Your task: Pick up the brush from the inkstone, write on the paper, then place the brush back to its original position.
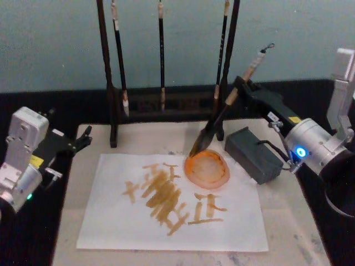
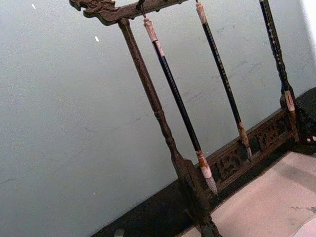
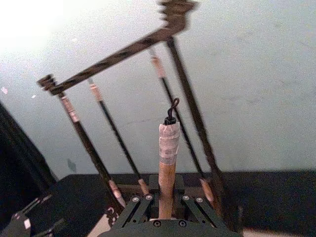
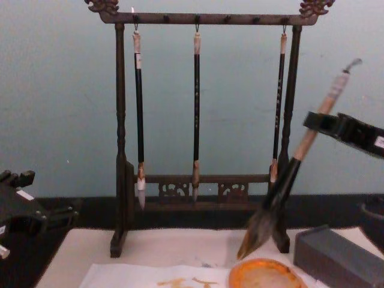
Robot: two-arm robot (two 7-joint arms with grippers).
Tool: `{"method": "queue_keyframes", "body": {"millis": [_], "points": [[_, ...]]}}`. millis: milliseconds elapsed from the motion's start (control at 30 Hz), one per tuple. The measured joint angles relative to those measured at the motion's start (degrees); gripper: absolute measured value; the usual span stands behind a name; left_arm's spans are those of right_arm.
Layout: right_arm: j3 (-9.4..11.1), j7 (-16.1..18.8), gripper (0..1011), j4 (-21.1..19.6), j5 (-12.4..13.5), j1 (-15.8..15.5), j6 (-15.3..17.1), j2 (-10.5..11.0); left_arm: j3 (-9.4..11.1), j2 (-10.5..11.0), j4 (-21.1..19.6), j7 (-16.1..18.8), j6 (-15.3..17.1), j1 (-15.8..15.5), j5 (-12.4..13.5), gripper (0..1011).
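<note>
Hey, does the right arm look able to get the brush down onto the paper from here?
Probably yes. The right gripper is shut on the brush, whose tuft hangs over the orange dish standing on the paper. Bare paper lies just beside it, nothing between.

1. Head view, centre: you've got orange-yellow brush strokes on the paper (image 1: 111, 233). They form character-like shapes, but none you can read for certain.
2. Right of that frame: a yellow tag (image 1: 293, 119) sits on the right arm (image 1: 313, 141), its print too small to read.
3. Left edge: a yellow sticker (image 1: 35, 161) sits on the left arm (image 1: 19, 166), also illegible.
4. Chest view, right edge: there's a white label (image 4: 378, 142) on the right arm, with nothing legible on it.
</note>
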Motion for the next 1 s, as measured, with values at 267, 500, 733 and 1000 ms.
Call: {"method": "queue_keyframes", "body": {"millis": [267, 500, 733, 1000], "points": [[-3.1, 2.5, 172, 0.5, -7.1, 2.5, -2.2, -0.8, 0.0, 0.0, 0.0, 0.0, 0.0, 0.0, 0.0, 1010], [-6.3, 4.2, 172, 2.4, -13.8, 4.6, -4.7, -2.2, 0.0, 0.0, 0.0, 0.0, 0.0, 0.0, 0.0, 1010], [-7.9, 4.4, 172, 2.9, -17.8, 5.0, -5.5, -3.2, 0.0, 0.0, 0.0, 0.0, 0.0, 0.0, 0.0, 1010], [-8.5, 4.3, 172, 2.2, -20.2, 4.2, -4.8, -4.3, 0.0, 0.0, 0.0, 0.0, 0.0, 0.0, 0.0, 1010]]}}
